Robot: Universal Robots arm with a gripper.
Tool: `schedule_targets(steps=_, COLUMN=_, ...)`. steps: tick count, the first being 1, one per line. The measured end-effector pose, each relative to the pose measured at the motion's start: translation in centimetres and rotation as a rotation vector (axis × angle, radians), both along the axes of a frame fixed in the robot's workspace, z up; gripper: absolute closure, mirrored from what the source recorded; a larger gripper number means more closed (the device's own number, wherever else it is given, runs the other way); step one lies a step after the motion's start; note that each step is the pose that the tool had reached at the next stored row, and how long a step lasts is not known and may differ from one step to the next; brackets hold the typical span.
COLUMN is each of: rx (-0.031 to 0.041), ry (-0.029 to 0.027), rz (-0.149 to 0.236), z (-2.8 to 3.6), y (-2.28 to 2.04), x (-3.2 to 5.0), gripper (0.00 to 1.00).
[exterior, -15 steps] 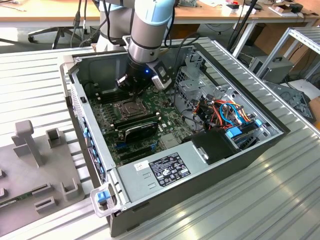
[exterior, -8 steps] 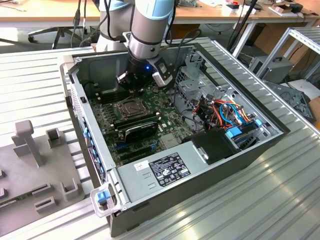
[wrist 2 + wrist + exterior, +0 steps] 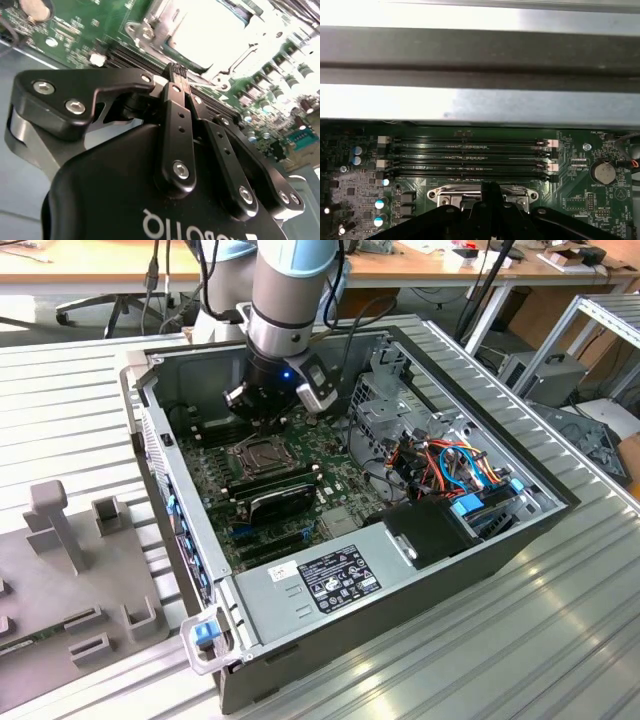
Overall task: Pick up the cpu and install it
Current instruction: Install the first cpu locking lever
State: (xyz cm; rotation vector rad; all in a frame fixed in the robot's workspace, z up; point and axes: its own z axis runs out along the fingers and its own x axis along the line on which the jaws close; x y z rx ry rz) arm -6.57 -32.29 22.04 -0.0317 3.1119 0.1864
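Slatted aluminium table (image 3: pixel 470 640) carries everything. At its near left sits a grey moulded tray (image 3: pixel 60 580) of upright posts and slots, probably a rest for loose parts. Beyond it the open grey metal computer case (image 3: pixel 330 585) lies on its side, so the green motherboard (image 3: pixel 215 510) faces up and can be reached from above. Long black memory sticks (image 3: pixel 275 490) run just beside the dark square socket (image 3: pixel 262 453) with its metal frame. In the second wrist view a flat square, washed pale by glare, lies inside that frame. I judge it to be the cpu (image 3: pixel 210 35), lying in the socket, though the glare leaves this unsure. Directly above hangs the black gripper (image 3: pixel 176 75), jaws closed tip to tip with nothing seen between them. Farther back, the silver-grey arm (image 3: pixel 290 290) stands steeply, wrist vertical, pointing straight down.
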Motion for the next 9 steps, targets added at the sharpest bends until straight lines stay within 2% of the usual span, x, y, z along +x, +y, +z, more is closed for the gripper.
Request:
schedule_targets(steps=3, rx=0.0000, ry=-0.0106, rz=0.000, z=0.00, y=0.00, x=-1.02, gripper=0.89)
schedule_targets(steps=4, rx=-0.0001, ry=-0.0169, rz=0.000, z=0.00, y=0.00, x=-1.46, gripper=0.89)
schedule_targets(steps=8, rx=0.0000, ry=-0.0186, rz=0.000, z=0.00, y=0.00, x=-1.50, gripper=0.89)
schedule_targets(steps=9, rx=-0.0002, ry=-0.0187, rz=0.000, z=0.22, y=-0.01, x=-1.52, gripper=0.89)
